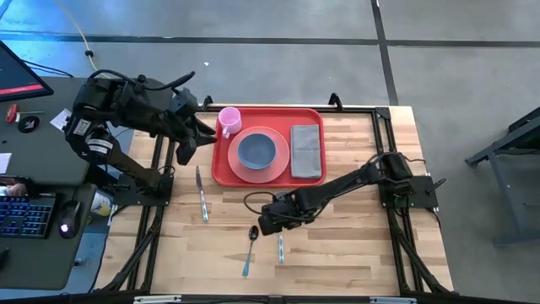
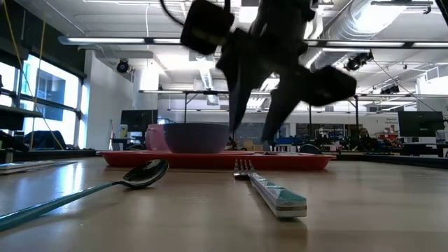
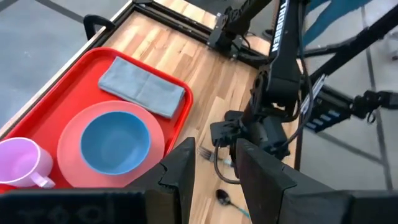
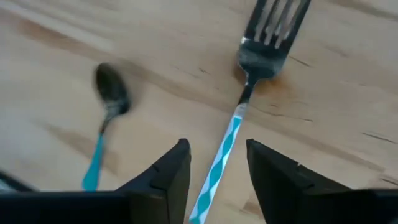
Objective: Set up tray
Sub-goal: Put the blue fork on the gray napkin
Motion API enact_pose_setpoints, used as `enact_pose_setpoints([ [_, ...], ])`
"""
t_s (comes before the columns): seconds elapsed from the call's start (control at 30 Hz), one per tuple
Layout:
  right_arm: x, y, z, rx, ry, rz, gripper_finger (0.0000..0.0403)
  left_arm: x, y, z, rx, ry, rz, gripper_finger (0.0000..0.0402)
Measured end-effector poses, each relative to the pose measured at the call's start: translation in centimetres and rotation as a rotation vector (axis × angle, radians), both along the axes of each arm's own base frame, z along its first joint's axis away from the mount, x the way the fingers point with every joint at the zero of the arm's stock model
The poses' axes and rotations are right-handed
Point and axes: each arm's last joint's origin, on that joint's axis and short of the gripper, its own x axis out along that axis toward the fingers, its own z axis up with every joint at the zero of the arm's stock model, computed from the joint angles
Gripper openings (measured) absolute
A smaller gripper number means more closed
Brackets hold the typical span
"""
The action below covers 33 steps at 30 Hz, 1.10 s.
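Note:
The red tray (image 1: 221, 165) lies at the table's far middle. It holds a pink cup (image 1: 229, 120), a pink plate (image 1: 278, 169) with a blue bowl (image 1: 256, 152) on it, and a folded grey napkin (image 1: 306, 150). A fork with a blue-and-white handle (image 4: 261, 56) and a teal-handled spoon (image 4: 109, 106) lie flat on the wood near the front edge. My right gripper (image 4: 217, 152) hangs open just above the fork, one finger on each side of its handle, touching nothing. My left gripper (image 1: 187, 143) is open and raised by the tray's left edge.
A knife (image 1: 201, 194) lies on the wood left of the tray's near corner. Black frame rails (image 1: 156, 211) run along the table's left and right sides. A desk with a keyboard (image 1: 25, 215) and a mouse stands beyond the left edge.

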Motion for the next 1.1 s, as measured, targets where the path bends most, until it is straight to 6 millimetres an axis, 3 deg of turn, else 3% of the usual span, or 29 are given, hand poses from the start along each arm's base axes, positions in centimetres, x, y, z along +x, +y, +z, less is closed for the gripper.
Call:
enact_pose_setpoints([
  [0.2, 0.4, 0.0, -2.0, 0.035, 0.066, -0.023, 0.0121, -0.5, 0.0, -0.2, 0.037, 0.038, -0.044, 0.0152],
  [0.63, 0.5, 0.0, -2.1, 0.051, 0.062, -0.06, 0.0037, -0.7, -0.1, -0.1, 0.04, 0.034, -0.09, 0.0152],
  [0.73, 0.6, 0.2, -2.0, 0.056, 0.048, -0.06, 0.0044, -0.6, -0.1, -0.1, 0.038, 0.034, -0.093, 0.0152],
  [0.93, 0.4, 0.0, -2.2, 0.029, 0.066, -0.07, 0.0101, -0.6, -0.2, -0.1, 0.031, 0.034, -0.102, 0.0152],
  [1.1, 0.9, 0.2, -4.0, 0.063, 0.097, -0.056, 0.013, -0.6, -0.2, -0.1, 0.029, 0.033, -0.104, 0.0152],
])
